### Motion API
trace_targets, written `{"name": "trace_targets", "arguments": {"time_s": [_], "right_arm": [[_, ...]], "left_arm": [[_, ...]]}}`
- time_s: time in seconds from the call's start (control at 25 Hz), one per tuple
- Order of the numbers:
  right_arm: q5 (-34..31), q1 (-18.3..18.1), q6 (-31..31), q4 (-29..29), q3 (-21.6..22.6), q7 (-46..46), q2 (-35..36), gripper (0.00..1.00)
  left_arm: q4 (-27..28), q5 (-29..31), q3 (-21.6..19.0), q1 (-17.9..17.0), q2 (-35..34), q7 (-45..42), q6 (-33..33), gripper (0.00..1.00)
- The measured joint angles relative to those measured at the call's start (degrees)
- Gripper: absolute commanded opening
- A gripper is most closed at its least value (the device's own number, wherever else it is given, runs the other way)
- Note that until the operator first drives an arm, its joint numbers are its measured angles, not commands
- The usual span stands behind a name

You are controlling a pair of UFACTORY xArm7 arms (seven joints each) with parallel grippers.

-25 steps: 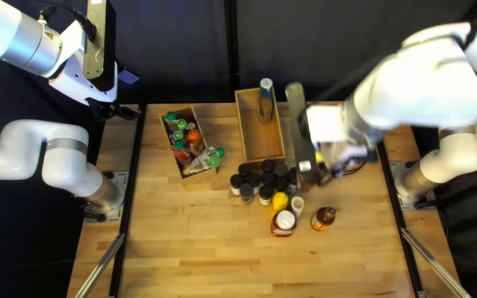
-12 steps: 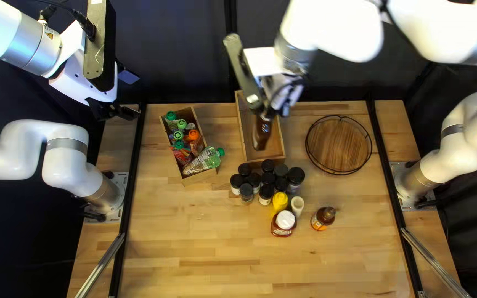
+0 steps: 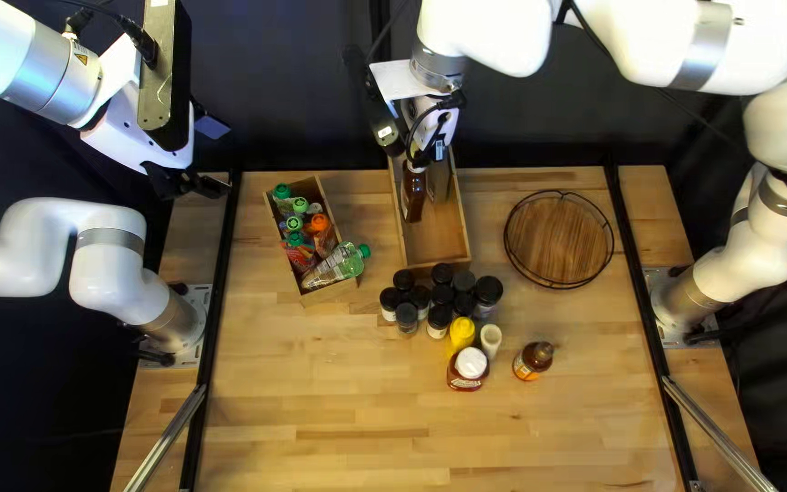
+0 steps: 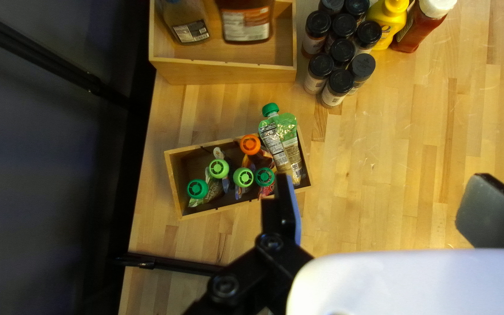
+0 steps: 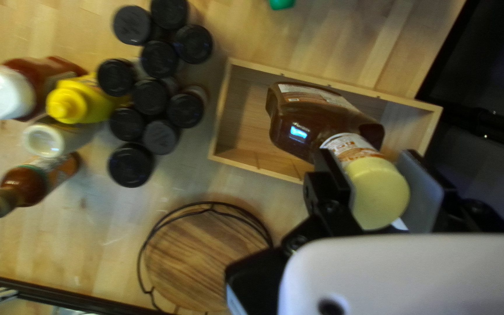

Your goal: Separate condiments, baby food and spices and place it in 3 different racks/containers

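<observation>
My right gripper (image 3: 417,164) is over the upper part of the middle wooden box (image 3: 434,244); in the right wrist view my right gripper (image 5: 377,175) is shut on the yellow-capped brown bottle (image 5: 316,119), held at its cap end. Another bottle (image 4: 188,24) stands in that box, mostly hidden in the top left view. Black-lidded spice jars (image 3: 442,274) cluster below the box. Baby food pouches (image 3: 343,262) fill the left wooden box (image 3: 328,293). My left gripper (image 3: 200,185) hangs at the table's left edge; in its wrist view the left gripper (image 4: 380,204) is open and empty.
A round wooden tray with a wire rim (image 3: 560,239) lies right of the middle box. Near the jars stand a yellow mustard bottle (image 3: 462,332), a white-capped red bottle (image 3: 470,364) and a pale-topped container (image 3: 491,337). A sauce bottle (image 3: 533,362) is apart on their right.
My right arm has swung left and toward the far edge, carrying the brown bottle from near the round tray to the middle box. My left arm has not moved.
</observation>
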Motion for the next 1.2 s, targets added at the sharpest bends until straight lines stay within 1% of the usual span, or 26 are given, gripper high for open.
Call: {"name": "trace_targets", "arguments": {"time_s": [0.24,0.52,0.84,1.08,1.12,1.16,1.2], "right_arm": [[-1.5,-0.7,-1.8,0.4,-1.1,-0.4,-2.5,0.00],[-3.0,-1.3,-2.8,2.7,-2.4,-0.4,-6.6,0.00],[-3.2,-2.4,-3.4,6.1,-3.3,-1.2,-10.7,0.00],[-3.1,-2.7,-3.9,7.4,-3.4,-1.2,-12.9,0.00],[-3.0,-2.7,-4.0,7.6,-3.4,-1.2,-13.3,0.01],[-3.0,-2.7,-4.0,7.9,-3.4,-1.2,-13.7,0.04],[-2.9,-2.7,-4.0,8.1,-3.4,-1.2,-14.1,0.16]], "left_arm": [[0.0,0.0,0.0,0.0,0.0,0.0,0.0,1.00],[0.0,0.0,0.0,0.0,0.0,0.0,0.0,1.00],[0.0,0.0,0.0,0.0,0.0,0.0,0.0,1.00],[0.0,0.0,0.0,0.0,0.0,0.0,0.0,1.00],[0.0,0.0,0.0,0.0,0.0,0.0,0.0,1.00],[0.0,0.0,0.0,0.0,0.0,0.0,0.0,1.00],[0.0,0.0,0.0,0.0,0.0,0.0,0.0,1.00]]}}
